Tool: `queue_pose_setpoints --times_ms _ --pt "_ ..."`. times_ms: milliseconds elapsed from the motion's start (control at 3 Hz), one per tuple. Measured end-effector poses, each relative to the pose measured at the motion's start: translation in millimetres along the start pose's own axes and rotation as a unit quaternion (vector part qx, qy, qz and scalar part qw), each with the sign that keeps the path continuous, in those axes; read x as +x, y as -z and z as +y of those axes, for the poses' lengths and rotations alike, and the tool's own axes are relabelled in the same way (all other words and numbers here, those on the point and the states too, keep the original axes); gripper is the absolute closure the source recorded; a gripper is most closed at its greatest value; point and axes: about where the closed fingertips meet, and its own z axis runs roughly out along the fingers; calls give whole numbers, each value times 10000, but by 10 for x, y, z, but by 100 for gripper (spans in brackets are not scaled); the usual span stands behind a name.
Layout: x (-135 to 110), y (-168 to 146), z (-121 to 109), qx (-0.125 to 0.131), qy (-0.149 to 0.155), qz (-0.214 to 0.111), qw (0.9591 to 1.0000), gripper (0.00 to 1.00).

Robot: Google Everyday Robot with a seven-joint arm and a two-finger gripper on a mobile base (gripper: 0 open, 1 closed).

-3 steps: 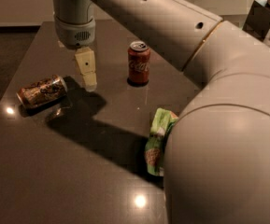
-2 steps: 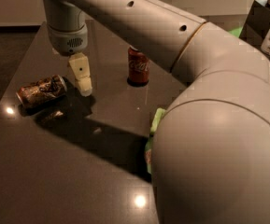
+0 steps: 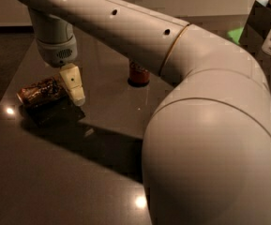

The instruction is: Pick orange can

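Mottled orange-gold, the orange can [image 3: 41, 92] lies on its side on the dark table [image 3: 55, 182], toward 9 o'clock. The gripper [image 3: 77, 93] hangs at the can's 3 o'clock, just beside its end; it gapes. A red can [image 3: 139, 74] stands half hidden behind the arm [image 3: 139, 27].

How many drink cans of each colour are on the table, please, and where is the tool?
orange can: 1, lying on its side
red can: 1, mostly hidden behind the arm
Total: 2
The tool is just beside the orange can.
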Motion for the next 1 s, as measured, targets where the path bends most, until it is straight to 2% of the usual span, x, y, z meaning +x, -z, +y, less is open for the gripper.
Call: queue_pose_setpoints --times_ms 333,667,1000 --pt "-200 -52 40 -94 98 30 9999 0" --pt "-486 -67 95 -146 148 67 9998 15" --pt "-609 -51 101 -164 145 74 9997 36"
